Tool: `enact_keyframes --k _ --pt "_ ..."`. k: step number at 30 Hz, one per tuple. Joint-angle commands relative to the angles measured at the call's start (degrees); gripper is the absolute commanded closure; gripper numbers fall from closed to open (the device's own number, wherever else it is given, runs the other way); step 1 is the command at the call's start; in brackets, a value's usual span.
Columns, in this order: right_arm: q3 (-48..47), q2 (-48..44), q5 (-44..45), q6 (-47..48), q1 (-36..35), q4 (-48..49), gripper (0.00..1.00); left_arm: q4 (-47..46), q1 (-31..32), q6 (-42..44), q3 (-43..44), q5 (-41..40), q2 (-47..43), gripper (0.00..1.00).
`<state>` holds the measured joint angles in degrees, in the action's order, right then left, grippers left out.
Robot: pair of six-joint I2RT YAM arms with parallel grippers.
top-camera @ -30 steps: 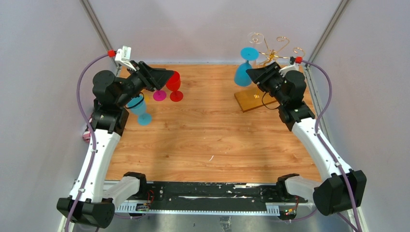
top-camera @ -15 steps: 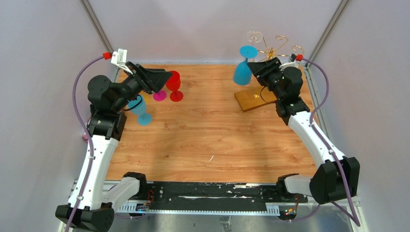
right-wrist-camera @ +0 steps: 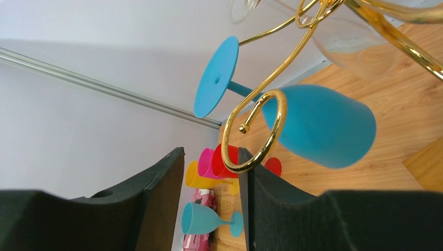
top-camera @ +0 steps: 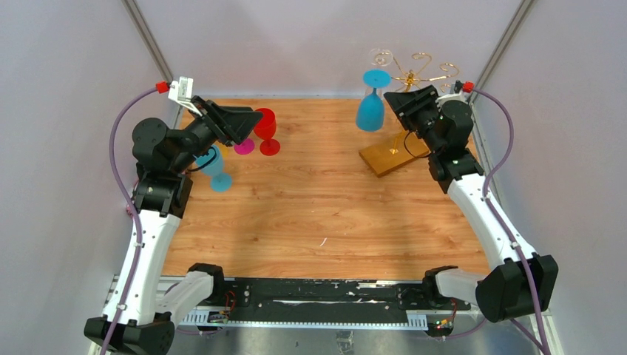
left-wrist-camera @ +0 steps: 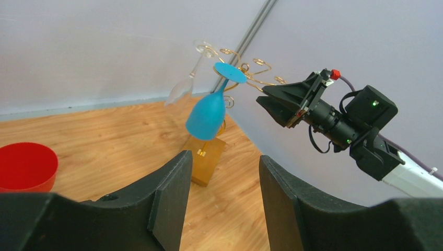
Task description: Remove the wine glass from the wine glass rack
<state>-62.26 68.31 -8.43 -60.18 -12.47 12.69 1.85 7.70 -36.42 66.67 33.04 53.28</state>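
The wine glass rack (top-camera: 414, 74), gold wire scrolls on a wooden base (top-camera: 388, 157), stands at the back right. A blue wine glass (top-camera: 370, 111) hangs upside down from one arm, and a clear glass (top-camera: 381, 58) hangs behind it. My right gripper (top-camera: 390, 100) is open at scroll height, just right of the blue glass (right-wrist-camera: 318, 130). In the right wrist view a gold curl (right-wrist-camera: 254, 130) crosses one fingertip, and nothing sits between the right gripper (right-wrist-camera: 211, 193) fingers. My left gripper (top-camera: 255, 117) is open and empty at the back left, apart from the rack (left-wrist-camera: 245, 73).
A red glass (top-camera: 266, 132), a pink one (top-camera: 244, 146) and a teal one (top-camera: 216, 166) stand under the left arm. The right wrist view also shows a yellow glass (right-wrist-camera: 201, 178) there. Grey walls close the back and both sides.
The right arm has risen at the rack. The rack's base has turned on the table, and the blue glass sits a little higher. The left arm lifted slightly.
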Motion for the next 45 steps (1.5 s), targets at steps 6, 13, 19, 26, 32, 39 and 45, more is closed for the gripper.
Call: enact_keyframes --k 6,13,19,26,32,39,45 --pt "-6.52 0.21 -0.16 -1.22 0.54 -0.28 0.59 0.40 0.29 0.88 -0.51 0.44 -0.61 0.45" --pt "-2.82 -5.01 1.43 -1.16 0.39 -6.34 0.58 -0.93 0.29 0.53 -1.95 0.16 -0.02 0.45" --pt "3.90 -12.28 5.59 -0.17 0.58 -9.59 0.57 -1.58 0.32 -0.53 -2.21 1.00 1.35 0.46" --pt "6.11 -14.99 4.44 0.87 0.63 -11.83 0.55 -1.58 0.35 -0.54 -2.25 0.80 1.48 0.46" --pt "7.62 -16.02 2.04 0.93 0.65 -12.32 0.44 -1.58 0.31 -0.39 -2.43 0.38 1.72 0.46" --pt "5.55 -18.75 -1.06 2.63 0.60 -17.65 0.30 -1.58 0.31 -0.23 -2.51 0.40 2.07 0.46" --pt "3.16 -20.05 -7.50 2.48 0.52 -21.71 0.35 -1.58 0.34 -0.53 -2.27 0.41 2.41 0.46"
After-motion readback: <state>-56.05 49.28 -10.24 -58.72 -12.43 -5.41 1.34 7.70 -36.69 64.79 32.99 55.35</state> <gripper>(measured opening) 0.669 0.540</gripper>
